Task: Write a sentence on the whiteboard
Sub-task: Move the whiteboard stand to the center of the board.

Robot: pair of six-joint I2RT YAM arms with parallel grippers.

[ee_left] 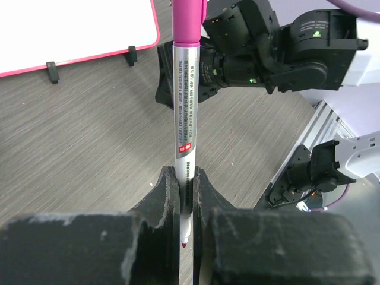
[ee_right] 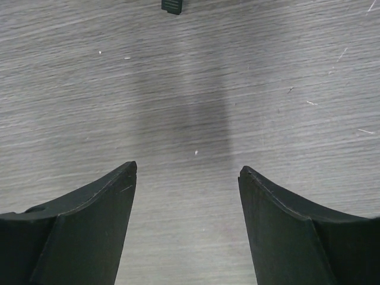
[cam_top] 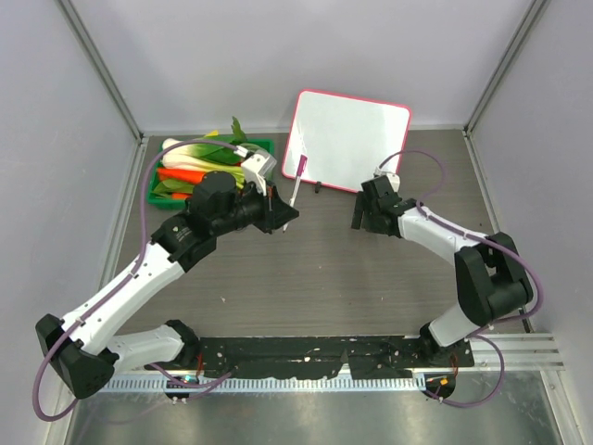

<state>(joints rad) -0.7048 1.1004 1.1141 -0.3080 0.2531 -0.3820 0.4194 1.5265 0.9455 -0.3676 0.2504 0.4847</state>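
We see the grey wood-grain table (cam_top: 306, 278), and at its far side, in the upper middle of the top view, stands the glossy white rectangular whiteboard (cam_top: 347, 139) with its thin pink-red frame. It is blank; no sentence is on it yet. To its left lies the green plastic tray (cam_top: 264, 145), full of vegetables.

The left gripper (ee_left: 186, 178) is closed tight on the silver-white marker (ee_left: 185, 113), low on the barrel, and the magenta cap (ee_left: 189, 21) appears to be on the back end, with the writing tip bare. The right gripper (ee_right: 187, 172) stands apart with nothing between its fingers, only table under it.

We think two things can go wrong. Because the grip is near one end, pressure on the board can turn or slip the marker. The board rests only on two small black feet (ee_left: 130, 56), so a hard push can slide or tip it.
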